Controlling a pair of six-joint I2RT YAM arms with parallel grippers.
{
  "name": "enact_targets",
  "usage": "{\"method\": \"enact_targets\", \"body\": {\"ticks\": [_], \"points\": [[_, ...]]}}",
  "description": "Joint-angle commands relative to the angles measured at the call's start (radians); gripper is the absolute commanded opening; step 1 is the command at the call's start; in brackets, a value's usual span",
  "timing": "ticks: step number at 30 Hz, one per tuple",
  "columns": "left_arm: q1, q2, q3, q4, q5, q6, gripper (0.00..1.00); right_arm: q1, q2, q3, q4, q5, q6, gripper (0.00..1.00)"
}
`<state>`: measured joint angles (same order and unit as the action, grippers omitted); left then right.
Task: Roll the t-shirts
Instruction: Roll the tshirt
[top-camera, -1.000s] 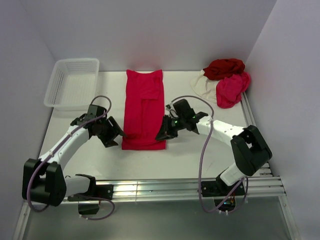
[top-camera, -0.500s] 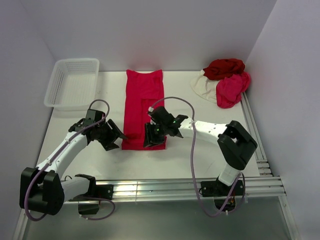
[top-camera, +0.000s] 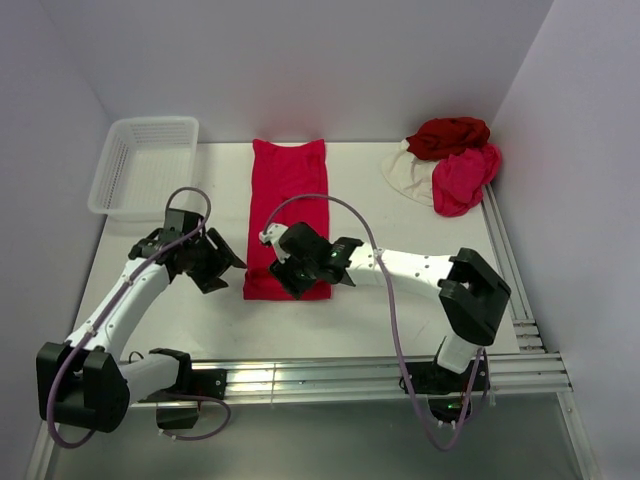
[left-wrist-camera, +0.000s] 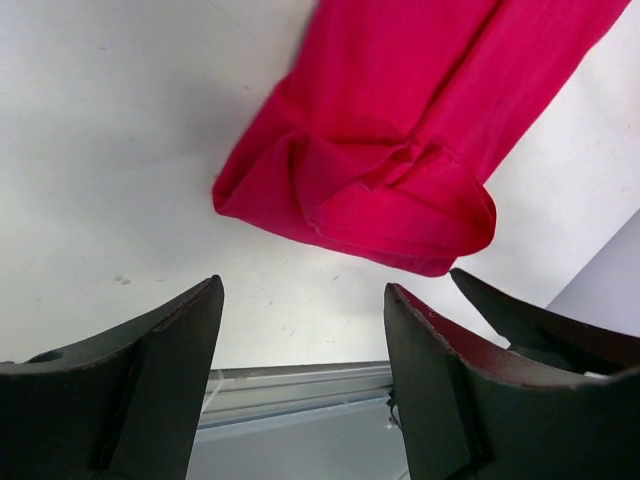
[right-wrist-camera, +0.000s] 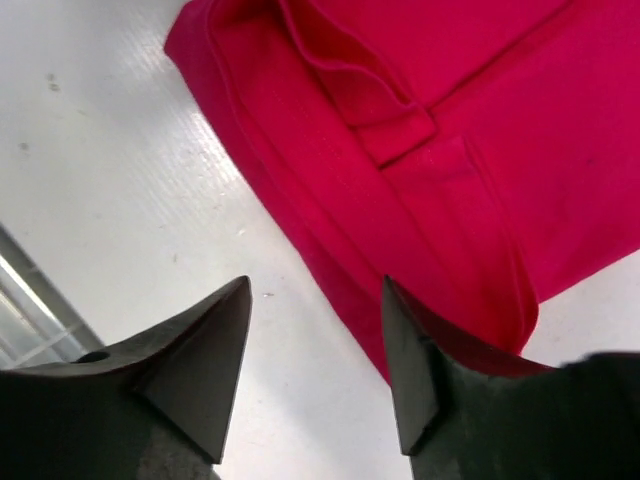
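Observation:
A bright crimson t-shirt (top-camera: 288, 205) lies folded into a long strip down the middle of the table, its near end (left-wrist-camera: 360, 190) doubled over in loose folds. My left gripper (top-camera: 226, 267) stands open just left of that near end, with only bare table between its fingers (left-wrist-camera: 300, 292). My right gripper (top-camera: 290, 279) hovers open over the shirt's near edge (right-wrist-camera: 400, 200); its gap (right-wrist-camera: 315, 290) shows table, and its right finger overlaps the hem. Nothing is held. Dark red (top-camera: 447, 135), pink (top-camera: 465, 178) and cream (top-camera: 407, 172) t-shirts sit piled at the back right.
A white mesh basket (top-camera: 112, 180) stands at the back left corner. An aluminium rail (top-camera: 350, 375) runs along the table's near edge. Walls close in at the back and on both sides. The right arm reaches in from the right over the shirt's near end.
The right arm has swung left, from the shirt's right side to over its near edge, and its jaws have opened. The left gripper has drawn back slightly to the left.

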<state>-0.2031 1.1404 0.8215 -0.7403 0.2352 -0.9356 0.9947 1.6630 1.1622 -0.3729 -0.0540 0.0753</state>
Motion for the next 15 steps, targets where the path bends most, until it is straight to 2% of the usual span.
{"method": "enact_targets", "body": {"ticks": [1, 6, 10, 15], "points": [[0.03, -0.062, 0.053, -0.06, -0.059, 0.015, 0.71, 0.024, 0.064, 0.085, -0.024, 0.075, -0.16, 0.64], [0.082, -0.126, 0.039, -0.131, -0.059, -0.017, 0.7, 0.08, 0.113, 0.1, -0.011, 0.118, -0.198, 0.61], [0.149, -0.194, -0.011, -0.108, 0.004, -0.048, 0.7, 0.111, 0.145, 0.106, -0.004, 0.172, -0.233, 0.58], [0.18, -0.185, -0.031, -0.111, 0.021, -0.034, 0.7, 0.117, 0.165, 0.11, 0.006, 0.21, -0.241, 0.51]]}}
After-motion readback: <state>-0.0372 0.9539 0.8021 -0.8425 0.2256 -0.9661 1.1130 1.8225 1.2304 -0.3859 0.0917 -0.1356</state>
